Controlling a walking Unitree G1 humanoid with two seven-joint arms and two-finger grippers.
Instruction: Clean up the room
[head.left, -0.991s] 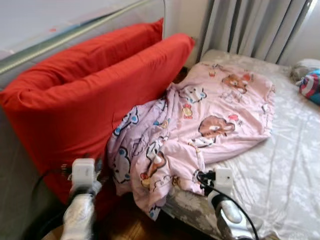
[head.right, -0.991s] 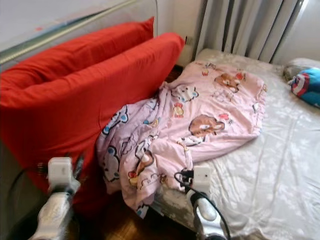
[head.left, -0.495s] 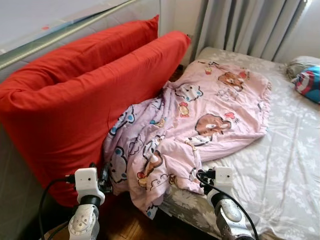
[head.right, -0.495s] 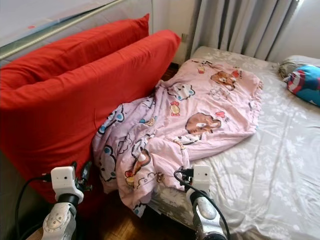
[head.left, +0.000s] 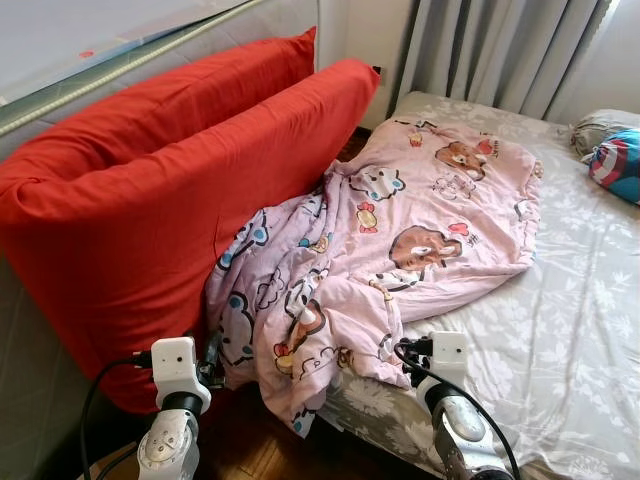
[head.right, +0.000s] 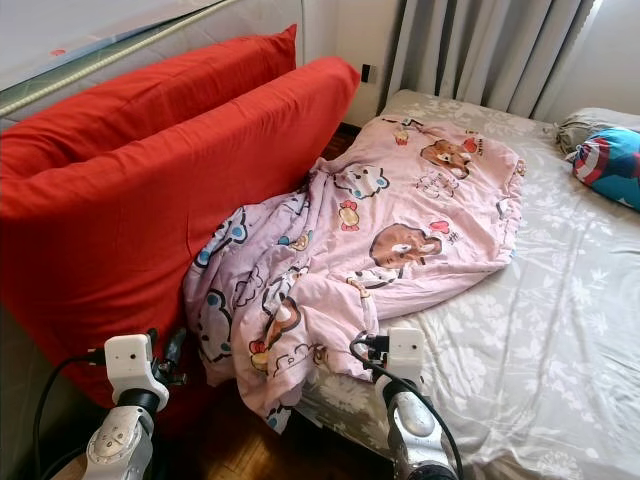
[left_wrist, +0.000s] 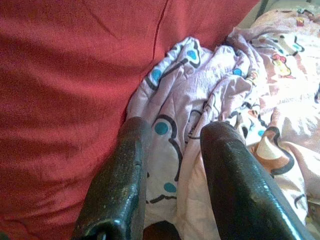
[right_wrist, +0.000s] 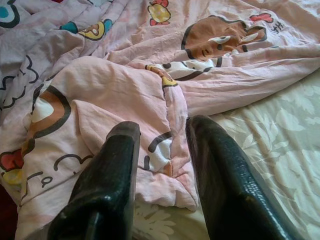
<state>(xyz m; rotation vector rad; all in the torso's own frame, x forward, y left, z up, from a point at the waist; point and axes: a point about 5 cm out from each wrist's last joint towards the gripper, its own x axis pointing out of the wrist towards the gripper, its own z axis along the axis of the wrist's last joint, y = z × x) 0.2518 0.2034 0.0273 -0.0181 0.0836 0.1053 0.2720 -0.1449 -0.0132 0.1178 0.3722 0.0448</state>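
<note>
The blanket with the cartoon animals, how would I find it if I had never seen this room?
Look at the bed with the pale leaf-patterned sheet, in front of the grey curtains. The blanket lies crumpled across the bed's near corner, one end spilling down against the big red folded mattress. It is the pink thing, printed with cartoon bears and cats.

Blanket (head.left: 400, 240) lies on the bed (head.left: 560, 340), w/ one end hanging off the bed's left edge. 1 big folded mattress stands left of it, touching it. Curtains (head.left: 500, 50) behind the bed. Small pillow (head.left: 618, 165) far right on the bed.
</note>
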